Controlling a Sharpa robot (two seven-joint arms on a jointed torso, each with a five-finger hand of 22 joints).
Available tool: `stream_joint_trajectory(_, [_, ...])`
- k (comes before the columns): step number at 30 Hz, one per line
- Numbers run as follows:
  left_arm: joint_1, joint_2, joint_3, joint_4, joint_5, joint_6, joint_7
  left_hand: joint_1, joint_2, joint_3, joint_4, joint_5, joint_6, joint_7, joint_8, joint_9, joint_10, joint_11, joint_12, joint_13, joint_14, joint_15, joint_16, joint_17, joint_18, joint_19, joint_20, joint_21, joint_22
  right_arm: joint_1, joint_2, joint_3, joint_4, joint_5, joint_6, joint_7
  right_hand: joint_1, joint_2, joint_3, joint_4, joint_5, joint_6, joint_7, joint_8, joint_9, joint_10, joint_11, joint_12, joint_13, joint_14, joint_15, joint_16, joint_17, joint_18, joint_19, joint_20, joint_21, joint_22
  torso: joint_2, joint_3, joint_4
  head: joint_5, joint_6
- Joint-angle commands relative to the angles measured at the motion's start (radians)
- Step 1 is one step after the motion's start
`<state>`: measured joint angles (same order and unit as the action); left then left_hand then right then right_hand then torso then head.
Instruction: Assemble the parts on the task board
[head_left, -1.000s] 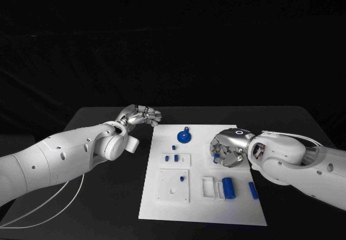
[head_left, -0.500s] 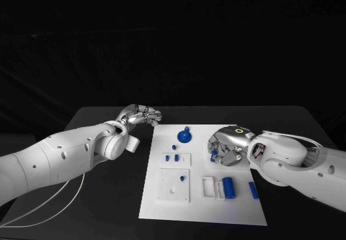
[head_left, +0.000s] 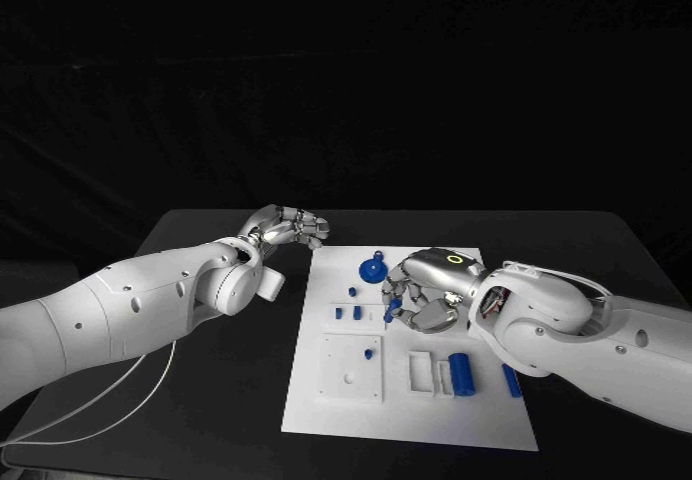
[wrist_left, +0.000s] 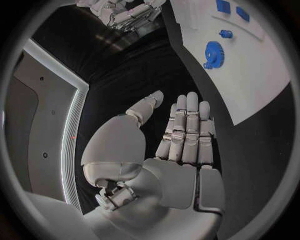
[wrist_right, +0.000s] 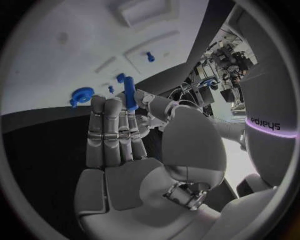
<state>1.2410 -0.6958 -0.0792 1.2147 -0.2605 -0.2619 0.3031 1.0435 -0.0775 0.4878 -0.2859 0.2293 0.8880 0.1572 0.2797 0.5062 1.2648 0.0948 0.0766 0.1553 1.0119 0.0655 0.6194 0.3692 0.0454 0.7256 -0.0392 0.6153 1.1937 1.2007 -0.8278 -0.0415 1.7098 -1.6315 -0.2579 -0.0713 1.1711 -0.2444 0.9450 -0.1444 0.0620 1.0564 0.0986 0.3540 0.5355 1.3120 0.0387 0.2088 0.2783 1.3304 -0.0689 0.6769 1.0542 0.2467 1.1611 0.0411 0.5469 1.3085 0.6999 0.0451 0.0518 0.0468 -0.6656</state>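
The right robot hand (head_left: 421, 296) hung over the far middle of the flat white plastic task board (head_left: 411, 420), pinching a slim blue plastic peg (wrist_right: 130, 95) upright between thumb and fingers. The small white socket block with short blue pins (head_left: 353, 315) lay just beside its fingertips, and the round blue toothed gear (head_left: 371, 270) sat a little beyond them. The step in hand looked like carrying the peg across the board. To do it well, the peg should stay upright, line up over an empty hole before descending, and be released only once seated; whether a free hole lay beneath was hard to tell from these views. The left robot hand (head_left: 286, 229) held nothing, its fingers loosely apart, hovering over the black counter (head_left: 188, 240) right by the board's far left corner. The right arm's shell bore the word "sharpa" (wrist_right: 265, 121).
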Motion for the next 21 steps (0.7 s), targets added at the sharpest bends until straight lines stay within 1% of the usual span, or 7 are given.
stream_joint_trajectory(1, [0.0, 0.003, 0.001, 0.002, 0.004, 0.01, 0.009, 0.0, 0.007, -0.004, 0.002, 0.003, -0.006, 0.002, 0.004, -0.002, 0.0, 0.004, -0.004, -0.001, 0.005, 0.001, -0.007, 0.001, -0.005, -0.002, 0.006, -0.004, 0.002, -0.019, 0.032, 0.0, 0.005, 0.029, -0.02, 0.037, -0.003, 0.015, -0.003, -0.011, 0.007, 0.003, 0.0, 0.003, 0.003, 0.005, -0.007, -0.001, 0.108, -0.004, -0.007, 0.005, 0.003, 0.015, 0.001, -0.003, 0.008, 0.02, 0.0, -0.0009, 0.0001, 0.006, -0.003])
stream_joint_trajectory(4, [0.0, 0.006, 0.001, 0.001, 0.004, 0.011, 0.01, 0.0, 0.007, -0.004, 0.002, 0.003, -0.006, 0.002, 0.004, -0.002, 0.0, 0.004, -0.004, -0.001, 0.005, 0.001, -0.007, 0.002, -0.005, -0.002, 0.006, -0.004, 0.002, -0.032, 0.06, 0.0, 0.001, 0.025, -0.017, 0.042, -0.006, 0.019, -0.006, -0.016, 0.013, 0.002, 0.0, 0.002, 0.006, 0.004, -0.007, -0.002, 0.112, -0.004, -0.006, 0.006, 0.004, 0.015, 0.001, -0.004, 0.011, 0.02, 0.0, -0.0011, 0.0018, 0.009, -0.005])
stream_joint_trajectory(6, [0.0, 0.005, 0.001, 0.001, 0.005, 0.011, 0.009, 0.0, 0.008, -0.004, 0.002, 0.003, -0.006, 0.002, 0.004, -0.002, 0.0, 0.004, -0.004, -0.001, 0.005, 0.001, -0.007, 0.002, -0.005, -0.001, 0.006, -0.004, 0.002, -0.041, 0.08, -0.001, -0.007, 0.021, -0.016, 0.047, -0.009, 0.023, -0.011, -0.023, 0.02, 0.002, 0.0, 0.002, 0.009, 0.004, -0.007, -0.002, 0.117, -0.003, -0.007, 0.006, 0.006, 0.015, 0.001, -0.005, 0.015, 0.02, 0.0, -0.0007, 0.0027, 0.013, -0.008])
stream_joint_trajectory(9, [0.0, 0.007, 0.001, 0.0, 0.005, 0.011, 0.009, 0.0, 0.008, -0.004, 0.002, 0.003, -0.006, 0.002, 0.004, -0.002, 0.0, 0.004, -0.004, -0.001, 0.005, 0.001, -0.007, 0.002, -0.005, -0.001, 0.006, -0.004, 0.002, -0.051, 0.104, -0.002, -0.013, 0.019, -0.01, 0.05, -0.012, 0.026, -0.014, -0.028, 0.026, 0.001, 0.0, 0.001, 0.011, 0.003, -0.007, -0.003, 0.121, -0.003, -0.007, 0.007, 0.007, 0.015, 0.001, -0.005, 0.018, 0.02, 0.0, -0.0012, 0.0013, 0.02, -0.012])
stream_joint_trajectory(12, [0.0, 0.009, 0.001, 0.0, 0.005, 0.012, 0.009, -0.001, 0.008, -0.004, 0.002, 0.003, -0.006, 0.002, 0.004, -0.002, 0.0, 0.004, -0.004, -0.001, 0.005, 0.001, -0.007, 0.003, -0.005, -0.001, 0.006, -0.004, 0.002, -0.061, 0.126, -0.004, -0.019, 0.011, -0.007, 0.054, -0.016, 0.031, -0.019, -0.034, 0.035, 0.001, 0.0, 0.0, 0.015, 0.002, -0.007, -0.004, 0.126, -0.003, -0.007, 0.007, 0.008, 0.015, 0.0, -0.005, 0.022, 0.02, 0.0, -0.0016, 0.0017, 0.025, -0.015])
stream_joint_trajectory(16, [0.0, 0.013, 0.001, 0.0, 0.005, 0.013, 0.009, -0.001, 0.008, -0.004, 0.002, 0.003, -0.006, 0.002, 0.004, -0.002, 0.0, 0.004, -0.004, -0.001, 0.005, 0.001, -0.008, 0.003, -0.005, -0.001, 0.006, -0.004, 0.002, -0.072, 0.148, -0.008, -0.027, -0.015, 0.009, 0.05, -0.02, 0.034, -0.022, -0.039, 0.042, 0.0, 0.0, 0.0, 0.017, 0.002, -0.007, -0.005, 0.13, -0.003, -0.007, 0.007, 0.009, 0.015, -0.001, -0.006, 0.024, 0.02, 0.0, -0.0016, 0.002, 0.032, -0.017])
stream_joint_trajectory(21, [0.0, 0.014, 0.001, 0.001, 0.006, 0.014, 0.008, -0.001, 0.008, -0.004, 0.001, 0.003, -0.006, 0.002, 0.004, -0.002, 0.0, 0.004, -0.004, -0.001, 0.005, 0.001, -0.008, 0.004, -0.005, -0.001, 0.006, -0.004, 0.002, -0.088, 0.162, -0.017, -0.041, -0.073, 0.008, 0.051, -0.021, 0.036, -0.024, -0.042, 0.044, 0.0, 0.0, -0.001, 0.019, 0.002, -0.007, -0.006, 0.132, -0.003, -0.007, 0.007, 0.009, 0.015, -0.002, -0.006, 0.025, 0.02, 0.0, -0.0011, 0.0008, 0.036, -0.019])
